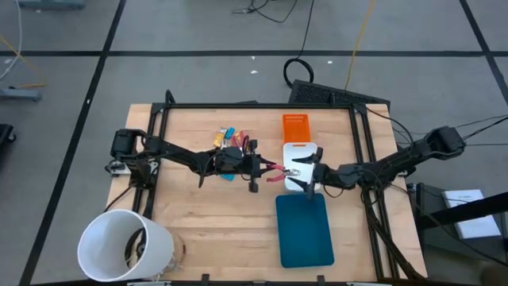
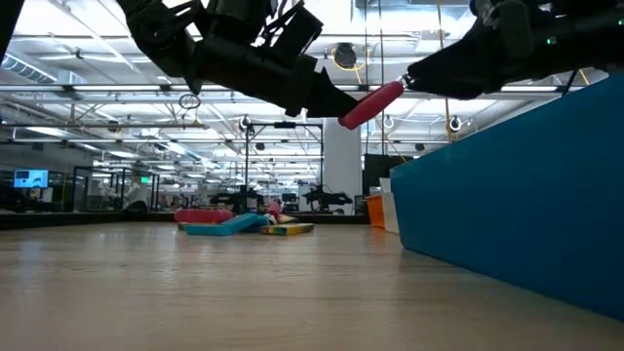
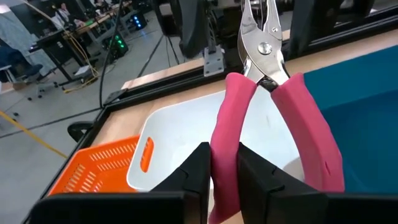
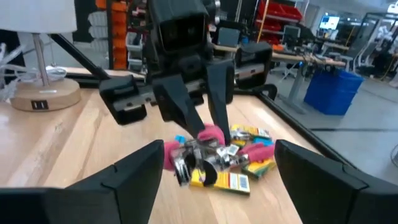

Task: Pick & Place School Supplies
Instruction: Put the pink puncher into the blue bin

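While pinching one pink rubbery handle of the steel-jawed pliers (image 3: 264, 118) above the wooden counter (image 1: 222, 230), the left end effector (image 1: 255, 168) faced the spread right end effector (image 1: 305, 172). Gripped by a single smooth handle, the tool could pivot or slip. Remaining supplies (image 1: 230, 137) lay behind, beside glossy white tray (image 3: 180, 134).

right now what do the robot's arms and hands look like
Two slim, matte black jointed arms. The left hand and right hand each end in two flat, angular black fingers. Black cables trail off the right arm's base. No markings are visible.
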Controlling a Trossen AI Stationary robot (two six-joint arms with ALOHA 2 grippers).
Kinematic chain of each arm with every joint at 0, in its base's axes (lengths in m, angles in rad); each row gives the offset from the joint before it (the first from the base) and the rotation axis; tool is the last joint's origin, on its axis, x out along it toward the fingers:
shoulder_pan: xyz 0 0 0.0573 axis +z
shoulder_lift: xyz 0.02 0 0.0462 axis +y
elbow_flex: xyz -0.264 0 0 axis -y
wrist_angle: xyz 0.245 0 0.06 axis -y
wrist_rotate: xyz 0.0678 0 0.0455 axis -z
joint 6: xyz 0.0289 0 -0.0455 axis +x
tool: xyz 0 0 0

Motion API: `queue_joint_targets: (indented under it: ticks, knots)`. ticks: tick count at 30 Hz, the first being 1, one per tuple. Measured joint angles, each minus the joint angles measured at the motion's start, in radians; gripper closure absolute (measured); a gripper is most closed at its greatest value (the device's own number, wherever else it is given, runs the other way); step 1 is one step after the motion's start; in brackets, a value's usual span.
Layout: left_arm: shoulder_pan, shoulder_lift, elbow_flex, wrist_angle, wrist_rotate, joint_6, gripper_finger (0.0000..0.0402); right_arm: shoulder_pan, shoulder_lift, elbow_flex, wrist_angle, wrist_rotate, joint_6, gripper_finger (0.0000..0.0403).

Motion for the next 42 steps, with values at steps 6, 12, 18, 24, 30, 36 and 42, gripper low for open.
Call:
queue_joint_targets:
  ticks: [6, 12, 18, 24, 30, 36, 42]
  knots:
    - [0.0, 0.0, 0.0, 0.0, 0.0, 0.0, 0.0357, 0.019, -0.012, 0.0, 0.015, 0.001, -0.043, 0.0123]
    - [0.0, 0.0, 0.0, 0.001, 0.0, -0.004, 0.0339, 0.03, -0.012, -0.001, -0.01, 0.0, -0.045, 0.0153]
    - [0.0, 0.0, 0.0, 0.001, 0.0, -0.005, 0.0357, 0.03, -0.012, -0.001, -0.01, 0.0, -0.045, 0.0188]
    - [0.0, 0.0, 0.0, 0.001, 0.0, -0.006, 0.0345, 0.029, -0.012, -0.001, -0.01, 0.0, -0.045, 0.0233]
    - [0.0, 0.0, 0.0, 0.001, 0.002, -0.022, 0.0335, 0.029, -0.012, -0.001, -0.006, -0.004, -0.067, 0.0289]
    - [-0.001, -0.002, -0.001, 0.003, 0.009, -0.046, 0.034, 0.028, -0.012, -0.002, 0.034, -0.047, -0.092, 0.0313]
    - [-0.005, -0.002, -0.001, 0.006, 0.01, -0.086, 0.0302, 0.033, -0.012, -0.002, 0.06, -0.091, -0.07, 0.0313]
